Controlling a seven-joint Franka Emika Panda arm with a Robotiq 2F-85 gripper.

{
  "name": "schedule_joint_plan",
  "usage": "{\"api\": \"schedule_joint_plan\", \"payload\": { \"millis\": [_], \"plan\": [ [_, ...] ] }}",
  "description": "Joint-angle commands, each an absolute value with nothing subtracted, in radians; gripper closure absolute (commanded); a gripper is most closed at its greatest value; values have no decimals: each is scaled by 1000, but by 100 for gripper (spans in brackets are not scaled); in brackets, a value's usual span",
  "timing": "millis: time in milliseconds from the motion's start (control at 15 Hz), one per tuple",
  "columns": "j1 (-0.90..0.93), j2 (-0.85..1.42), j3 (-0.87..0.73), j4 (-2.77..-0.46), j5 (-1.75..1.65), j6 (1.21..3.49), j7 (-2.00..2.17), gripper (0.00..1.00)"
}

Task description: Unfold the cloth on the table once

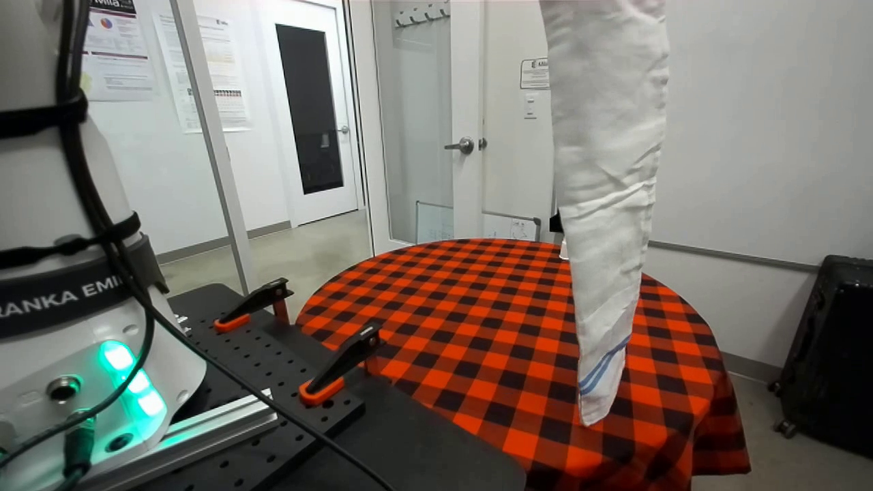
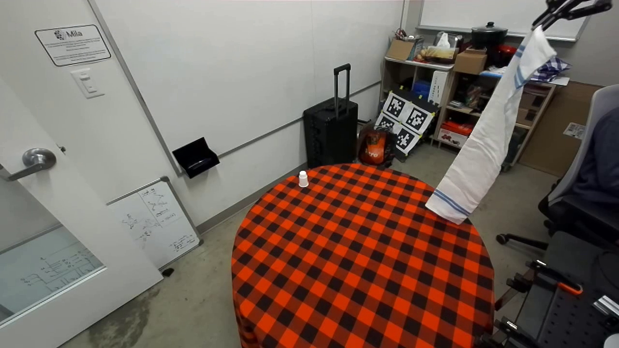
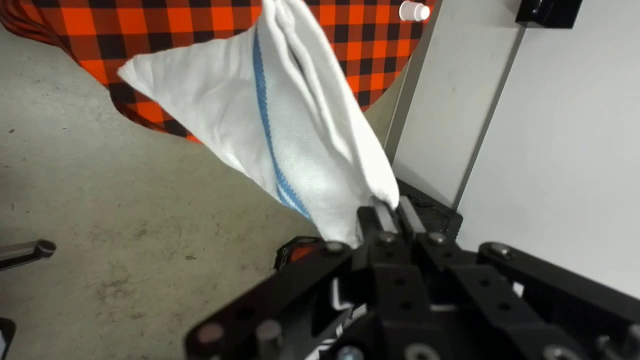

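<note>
Toward two o'clock in an exterior view, the gripper [image 2: 538, 26] pinches the upper end of the white cloth [image 2: 483, 140], which hangs toward seven. Its lower edge overlaps the table [image 2: 358, 270] near two o'clock; contact is unclear. Broad checked surface stretches to a white container [image 2: 303, 180] near the eleven o'clock rim.

1 arm [image 1: 58, 181], 1 gripper [image 3: 396, 210], 1 cloth [image 2: 483, 145], 1 table [image 2: 358, 251]. 2 clamps [image 1: 344, 358], 1 white container [image 2: 303, 179], 1 suitcase [image 2: 330, 135], 1 chair [image 2: 595, 113], 2 doors [image 1: 466, 198], 2 posters [image 1: 119, 61], 1 sign [image 2: 72, 46], 1 switch [image 2: 87, 83], 1 wall tray [image 2: 196, 162], 4 printed tags [image 2: 417, 117].
</note>
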State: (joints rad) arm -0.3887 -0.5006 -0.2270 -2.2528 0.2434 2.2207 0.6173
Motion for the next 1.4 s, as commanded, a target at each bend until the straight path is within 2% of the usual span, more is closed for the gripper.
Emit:
{"api": "schedule_joint_plan", "payload": {
  "millis": [0, 333, 600, 1333],
  "plan": [
    [-301, -447, -139, -2338, 310, 2369, 638, 99],
    [-122, -296, -18, -2377, 413, 2524, 633, 99],
    [-18, -173, 27, -2336, 468, 2561, 602, 99],
    [64, 132, 68, -2135, 444, 2546, 545, 99]
  ]
}}
